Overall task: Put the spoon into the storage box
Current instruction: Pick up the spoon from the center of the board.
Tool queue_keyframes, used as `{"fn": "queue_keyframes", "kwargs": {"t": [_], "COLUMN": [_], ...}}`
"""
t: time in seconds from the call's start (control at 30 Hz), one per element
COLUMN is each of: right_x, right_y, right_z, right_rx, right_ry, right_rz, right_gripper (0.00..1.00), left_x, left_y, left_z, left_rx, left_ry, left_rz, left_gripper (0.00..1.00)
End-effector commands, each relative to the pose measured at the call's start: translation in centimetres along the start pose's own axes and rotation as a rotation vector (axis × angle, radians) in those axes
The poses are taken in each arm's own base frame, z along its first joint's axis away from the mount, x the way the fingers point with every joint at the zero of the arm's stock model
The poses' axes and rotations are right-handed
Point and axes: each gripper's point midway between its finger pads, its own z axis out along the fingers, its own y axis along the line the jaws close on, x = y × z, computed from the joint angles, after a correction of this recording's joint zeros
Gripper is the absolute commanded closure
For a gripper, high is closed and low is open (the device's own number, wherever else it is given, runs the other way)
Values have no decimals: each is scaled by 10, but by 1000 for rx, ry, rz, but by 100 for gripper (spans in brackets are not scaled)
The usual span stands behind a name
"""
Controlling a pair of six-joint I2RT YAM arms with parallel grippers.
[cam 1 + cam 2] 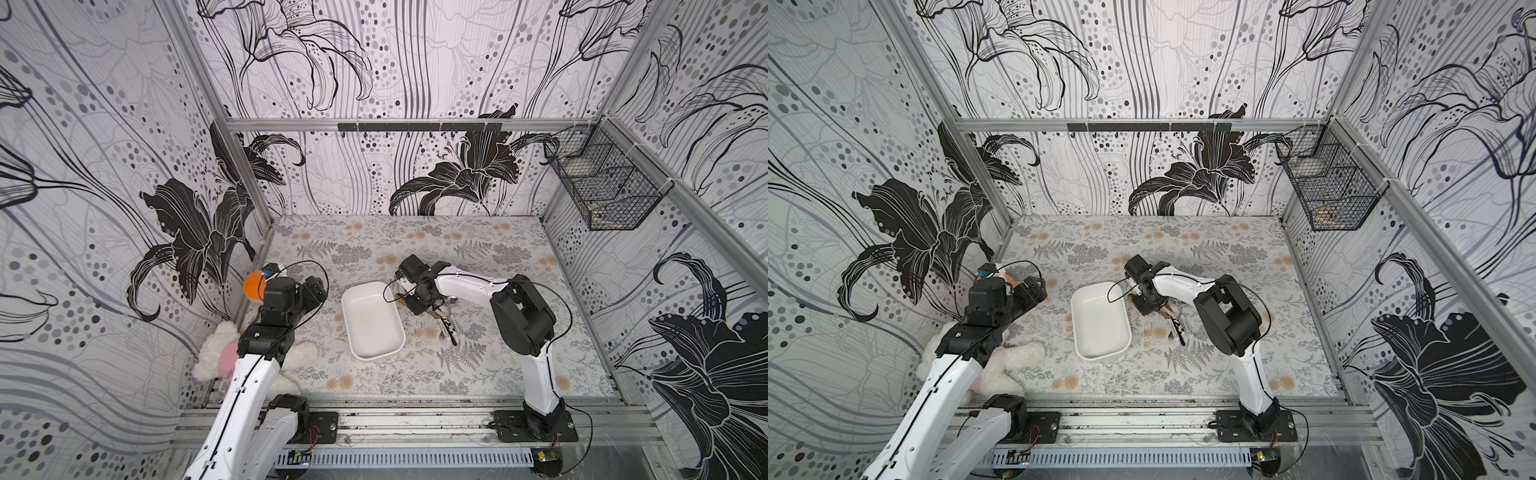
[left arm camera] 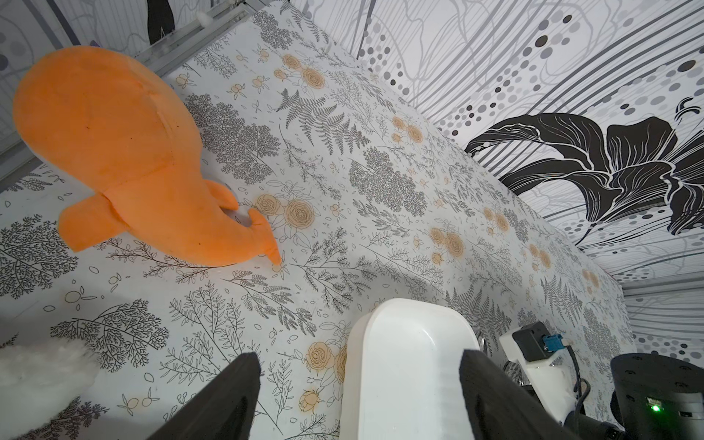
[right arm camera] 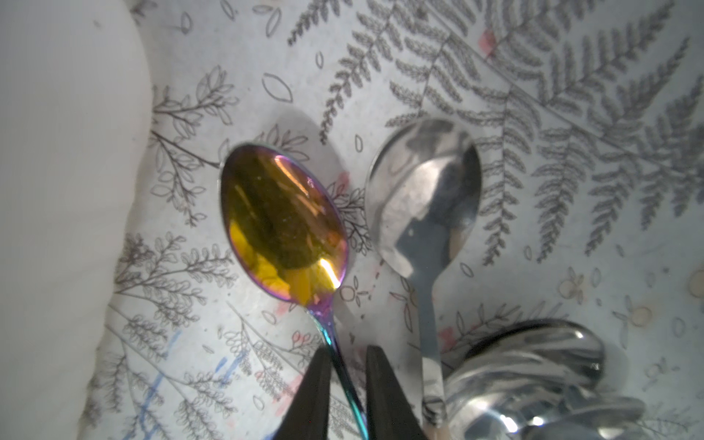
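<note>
The spoon [image 3: 284,224] has a gold and purple iridescent bowl and lies on the patterned table next to the storage box [image 3: 57,190]. My right gripper [image 3: 344,352] is closing on its thin handle, one finger on each side. The storage box [image 1: 372,320] [image 1: 1100,320] is a shallow white tray with nothing in it, mid-table in both top views. My right gripper [image 1: 417,299] is low over the table at the box's far right corner. My left gripper [image 2: 360,358] is open and holds nothing, above the table just left of the box [image 2: 404,381].
A silver spoon [image 3: 423,194] lies beside the iridescent one, with more shiny cutlery [image 3: 525,365] piled close by. A patterned-handled utensil [image 1: 449,328] lies right of the box. An orange plush whale [image 2: 114,152] and a white plush [image 1: 220,349] sit at the left. A black wire basket [image 1: 602,183] hangs on the right wall.
</note>
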Motion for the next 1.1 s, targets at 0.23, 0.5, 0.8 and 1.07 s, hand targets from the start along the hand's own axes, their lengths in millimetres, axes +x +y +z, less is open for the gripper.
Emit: {"fn": "queue_keyframes", "kwargs": {"t": [0.23, 0.5, 0.8, 1.07], "right_x": [-4, -23, -53, -88], "right_y": [0, -3, 14, 98], "right_z": [-8, -40, -101, -125], "right_rx": [10, 6, -124, -249], "right_ry": [-30, -125, -261, -312], "right_rz": [49, 110, 235, 271], "right_gripper": [99, 100, 100, 100], "left_x": [-1, -2, -2, -2], "left_y": [-2, -2, -2, -2], "left_z": [-2, -2, -2, -2], "left_rx": [12, 11, 12, 9], "left_ry": [-13, -14, -15, -12], "left_rz": [14, 12, 11, 12], "left_gripper": [13, 13, 13, 13]}}
